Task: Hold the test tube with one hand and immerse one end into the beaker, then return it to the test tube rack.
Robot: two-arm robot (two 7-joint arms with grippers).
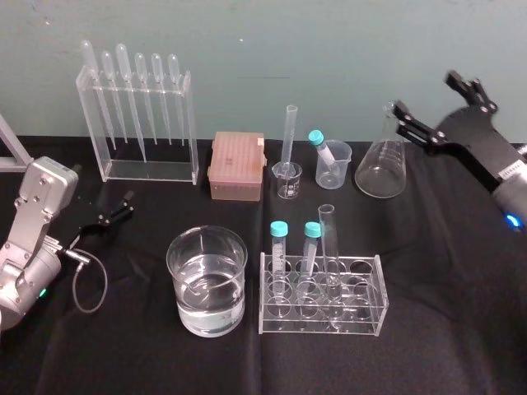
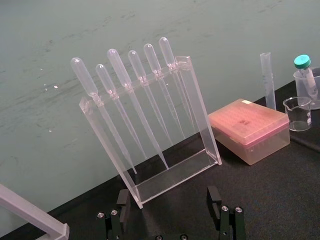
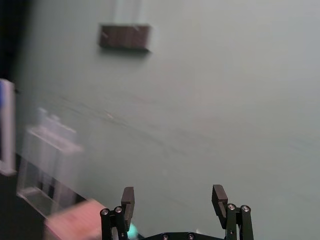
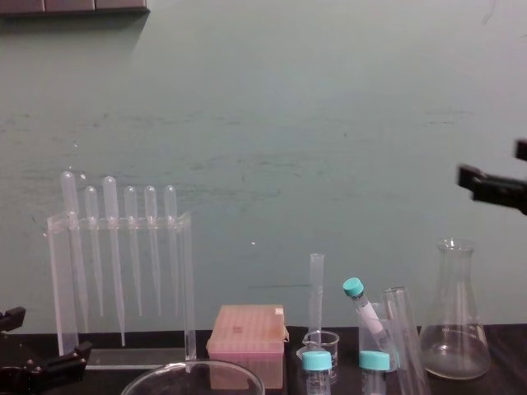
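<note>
Glass is what I am after: the test tube (image 1: 328, 247) stands upright in the rack (image 1: 323, 317), open rim up, so it can be taken from above; it lies well below my right gripper (image 1: 439, 105), off to its left and nearer the robot. That gripper hangs high over the table with the flask (image 1: 381, 169) below it, jaws spread wide and nothing between them; I judge it the one meant for the grasp, since the rack sits on its side. The left gripper (image 1: 114, 211) rests low near the table, likewise open and empty, with the pipette stand (image 2: 150, 125) ahead of it; it looks parked. The beaker (image 1: 207, 280) sits just beside the rack, on the side away from the right gripper; a short carry, I think. It holds clear liquid to somewhere over half its height; the tube looks empty; two capped tubes (image 1: 280, 239) share its rack; the flask seems empty or nearly so. No step looks begun.
</note>
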